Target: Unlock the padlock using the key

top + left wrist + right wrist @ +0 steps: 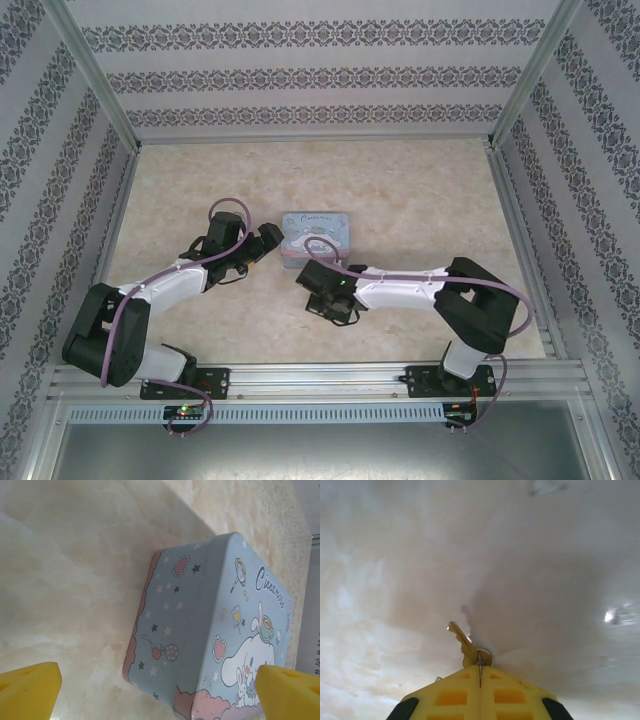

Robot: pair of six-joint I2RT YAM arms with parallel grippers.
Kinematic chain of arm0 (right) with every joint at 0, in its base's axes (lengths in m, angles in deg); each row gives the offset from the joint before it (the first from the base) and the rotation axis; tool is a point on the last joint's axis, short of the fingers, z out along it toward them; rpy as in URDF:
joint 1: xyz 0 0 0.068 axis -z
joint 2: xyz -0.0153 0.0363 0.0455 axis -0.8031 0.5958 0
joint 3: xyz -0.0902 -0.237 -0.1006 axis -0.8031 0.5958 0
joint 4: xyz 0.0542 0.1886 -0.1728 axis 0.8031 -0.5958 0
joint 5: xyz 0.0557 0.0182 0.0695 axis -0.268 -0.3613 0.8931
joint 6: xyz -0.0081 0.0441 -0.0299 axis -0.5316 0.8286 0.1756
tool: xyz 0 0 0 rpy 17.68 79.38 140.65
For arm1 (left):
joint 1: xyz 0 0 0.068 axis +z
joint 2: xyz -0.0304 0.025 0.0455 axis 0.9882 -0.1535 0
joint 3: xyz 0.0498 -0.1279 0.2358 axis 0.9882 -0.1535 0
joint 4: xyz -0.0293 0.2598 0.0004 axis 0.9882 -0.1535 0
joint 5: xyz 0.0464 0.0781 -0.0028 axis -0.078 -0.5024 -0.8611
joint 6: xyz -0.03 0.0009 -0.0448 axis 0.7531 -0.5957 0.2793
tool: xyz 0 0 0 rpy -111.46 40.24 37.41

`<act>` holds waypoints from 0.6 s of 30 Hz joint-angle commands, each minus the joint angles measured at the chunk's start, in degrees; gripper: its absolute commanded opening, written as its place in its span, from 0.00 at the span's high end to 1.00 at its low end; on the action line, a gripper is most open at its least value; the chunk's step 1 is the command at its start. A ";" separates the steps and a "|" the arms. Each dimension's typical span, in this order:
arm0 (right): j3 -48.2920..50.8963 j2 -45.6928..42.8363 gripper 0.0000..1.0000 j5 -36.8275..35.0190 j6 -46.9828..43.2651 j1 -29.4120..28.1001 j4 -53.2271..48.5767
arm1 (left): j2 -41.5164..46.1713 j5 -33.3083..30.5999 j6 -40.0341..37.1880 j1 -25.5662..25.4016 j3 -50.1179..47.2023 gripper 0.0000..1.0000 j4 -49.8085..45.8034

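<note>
My right gripper (480, 671) is shut on the bow of a small brassy key (462, 641). The key's blade sticks out ahead and to the left, just above the pale table. In the top view the right gripper (326, 300) hangs low in front of the tin. My left gripper (268, 238) is open at the left end of the light-blue cartoon tin (316, 238). Its yellow pads (30, 690) stand wide apart, with a corner of the tin (215, 630) between them and untouched. The padlock is out of view.
The marble-patterned tabletop (400, 190) lies open behind and to the right of the tin. Patterned walls and metal rails (520, 230) bound it on three sides. The arm bases sit on the near rail.
</note>
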 commanded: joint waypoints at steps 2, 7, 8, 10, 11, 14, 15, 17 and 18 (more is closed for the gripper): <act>2.28 -6.66 1.00 -4.27 -4.04 1.08 -0.54 | 2.84 1.99 -2.39 0.71 0.87 0.01 -1.79; 3.26 -13.26 1.00 -6.07 -5.38 2.93 -0.09 | 4.85 3.53 -2.29 0.70 1.93 0.00 -2.40; 3.33 -14.48 1.00 -6.22 -5.91 3.59 0.08 | 5.05 4.07 -1.93 0.75 2.18 0.01 -2.21; 3.27 -16.49 1.00 -6.40 -7.06 4.96 0.42 | 5.32 5.44 -0.98 0.70 2.42 0.00 -1.24; 3.30 -17.39 1.00 -6.34 -7.51 5.88 0.65 | 5.38 6.23 -0.30 0.72 2.53 0.00 -0.41; 3.32 -19.68 1.00 -4.87 -9.36 9.74 2.53 | 5.03 8.30 2.57 0.58 2.56 0.00 3.08; 3.15 -20.14 1.00 -3.93 -10.05 11.31 3.29 | 4.90 8.96 3.44 0.38 2.74 0.00 4.62; 2.82 -20.62 1.00 -1.77 -11.09 14.40 5.05 | 4.20 9.70 4.80 -0.40 3.69 0.02 6.45; 2.59 -20.77 1.00 -0.80 -11.47 15.90 6.03 | 3.66 9.93 5.34 -0.91 4.33 0.03 7.21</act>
